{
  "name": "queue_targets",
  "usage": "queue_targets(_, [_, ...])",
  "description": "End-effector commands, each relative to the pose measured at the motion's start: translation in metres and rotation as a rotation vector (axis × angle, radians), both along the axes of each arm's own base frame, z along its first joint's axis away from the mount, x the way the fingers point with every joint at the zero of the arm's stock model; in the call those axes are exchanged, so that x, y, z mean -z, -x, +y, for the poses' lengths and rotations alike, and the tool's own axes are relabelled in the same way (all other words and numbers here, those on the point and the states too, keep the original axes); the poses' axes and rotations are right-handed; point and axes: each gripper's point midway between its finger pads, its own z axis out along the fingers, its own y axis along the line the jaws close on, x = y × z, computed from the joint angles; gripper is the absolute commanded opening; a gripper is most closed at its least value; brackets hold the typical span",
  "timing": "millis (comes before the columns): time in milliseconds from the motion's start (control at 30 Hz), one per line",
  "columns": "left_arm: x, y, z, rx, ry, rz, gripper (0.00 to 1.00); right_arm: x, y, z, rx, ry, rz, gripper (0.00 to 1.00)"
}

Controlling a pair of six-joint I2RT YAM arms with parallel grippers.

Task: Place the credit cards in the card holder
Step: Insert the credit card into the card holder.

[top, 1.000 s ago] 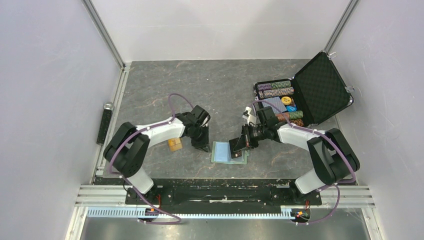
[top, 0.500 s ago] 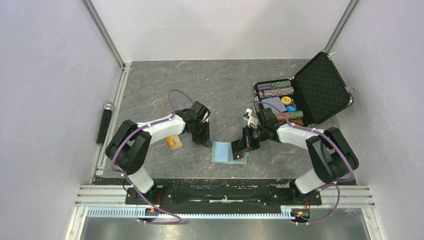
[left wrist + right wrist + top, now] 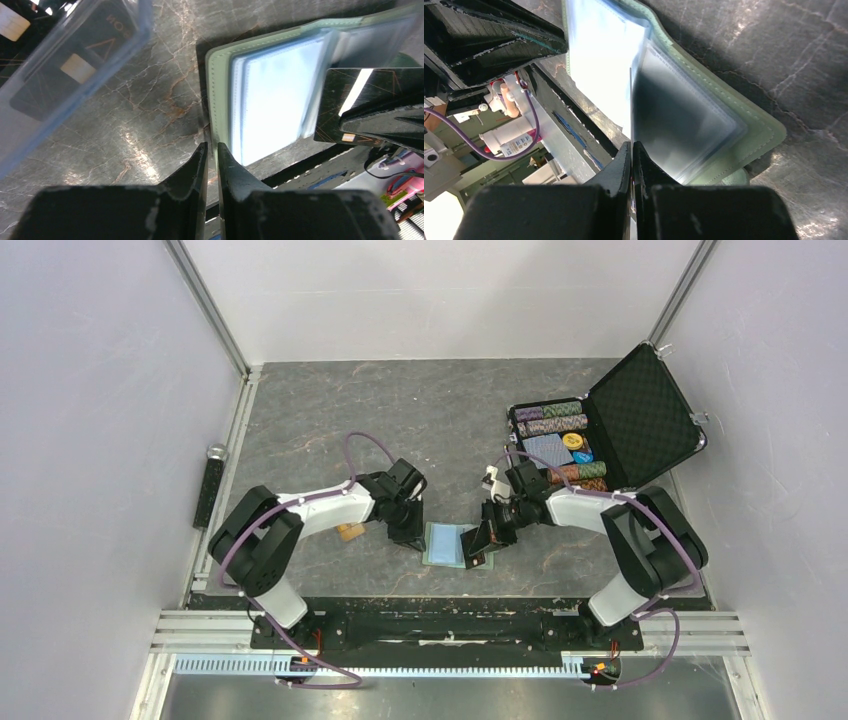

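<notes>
The card holder (image 3: 440, 543) lies open on the tabletop (image 3: 400, 420) near its front edge, between the two arms, pale blue pockets facing up. A dark credit card (image 3: 345, 100) stands tilted over its right half, pinched in the right gripper (image 3: 631, 150). The left gripper (image 3: 210, 155) is pressed nearly together on the holder's green left edge. An orange card (image 3: 348, 532) lies partly under the left arm. Well apart at the right, a black case (image 3: 640, 410) stands open with poker chips (image 3: 548, 418) inside.
</notes>
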Motion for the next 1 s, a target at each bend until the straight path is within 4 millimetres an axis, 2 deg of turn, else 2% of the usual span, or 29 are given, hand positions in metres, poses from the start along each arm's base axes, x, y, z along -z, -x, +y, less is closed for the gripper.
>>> queue_targets(0, [0.005, -0.008, -0.002, -0.031, -0.03, -0.006, 0.17, 0.002, -0.001, 0.002, -0.024, -0.001, 0.001, 0.0])
queue_targets(500, [0.017, -0.001, -0.002, 0.004, -0.062, 0.029, 0.15, -0.002, -0.016, 0.014, -0.053, -0.022, 0.003, 0.0])
queue_targets(967, [0.019, 0.003, -0.002, 0.021, -0.075, 0.037, 0.13, -0.001, -0.02, 0.019, -0.075, -0.023, 0.013, 0.0])
